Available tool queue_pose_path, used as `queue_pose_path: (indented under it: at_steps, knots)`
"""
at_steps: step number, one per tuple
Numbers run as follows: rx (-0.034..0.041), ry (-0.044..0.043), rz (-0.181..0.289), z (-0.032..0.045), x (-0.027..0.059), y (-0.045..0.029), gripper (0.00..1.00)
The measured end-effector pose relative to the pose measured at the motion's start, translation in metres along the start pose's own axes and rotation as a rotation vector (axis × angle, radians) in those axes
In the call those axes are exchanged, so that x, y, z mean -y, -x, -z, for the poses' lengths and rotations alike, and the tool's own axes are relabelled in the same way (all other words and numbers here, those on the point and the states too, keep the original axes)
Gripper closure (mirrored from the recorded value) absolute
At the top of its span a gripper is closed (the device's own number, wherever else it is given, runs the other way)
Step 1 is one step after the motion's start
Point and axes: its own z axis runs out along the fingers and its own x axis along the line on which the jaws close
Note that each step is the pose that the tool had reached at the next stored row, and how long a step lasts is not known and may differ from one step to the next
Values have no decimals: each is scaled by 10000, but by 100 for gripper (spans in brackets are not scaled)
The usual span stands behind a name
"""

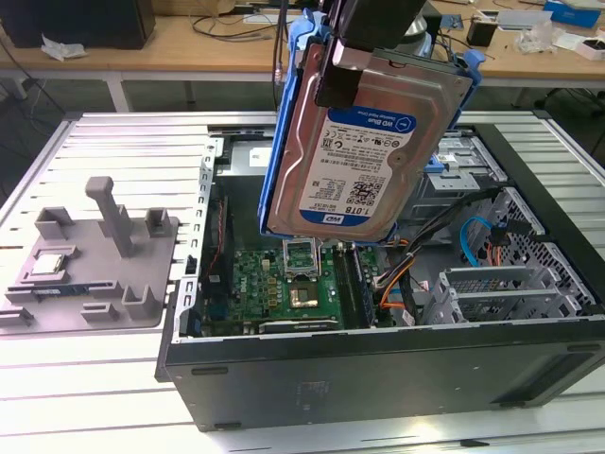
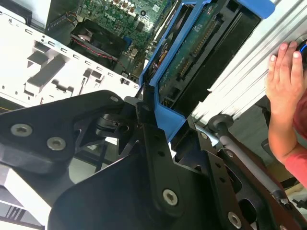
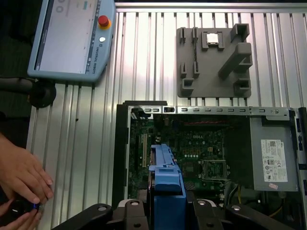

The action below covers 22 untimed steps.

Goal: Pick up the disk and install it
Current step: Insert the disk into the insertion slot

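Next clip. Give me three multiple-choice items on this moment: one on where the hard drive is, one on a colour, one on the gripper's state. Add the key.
1. Where is the silver metal hard drive with the barcode label?
A) lying on the grey fixture plate
B) hanging tilted above the open black computer case
C) seated in the drive cage

2. What colour is the plastic carrier frame that edges the drive?
A) red
B) blue
C) yellow

3. What state is the black gripper in?
A) open and empty
B) shut on a cable
C) shut on the drive

Key:
1 B: the exterior view shows it in the air over the green motherboard.
2 B: the frame's edge is blue in the exterior view and in both wrist views.
3 C: in both wrist views the gripper clamps the frame from both sides.
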Motion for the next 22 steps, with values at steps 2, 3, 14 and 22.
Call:
queue_pose_path:
  at_steps: [2,3,14,22]
  knots:
    - [-1,-34,-1,0,0,0,63]
    - [-5,-120,-1,1,0,0,63]
    - [-95,-1008,406,-3,-3,0,63]
    - [-170,-1482,672,5,46,-1,63]
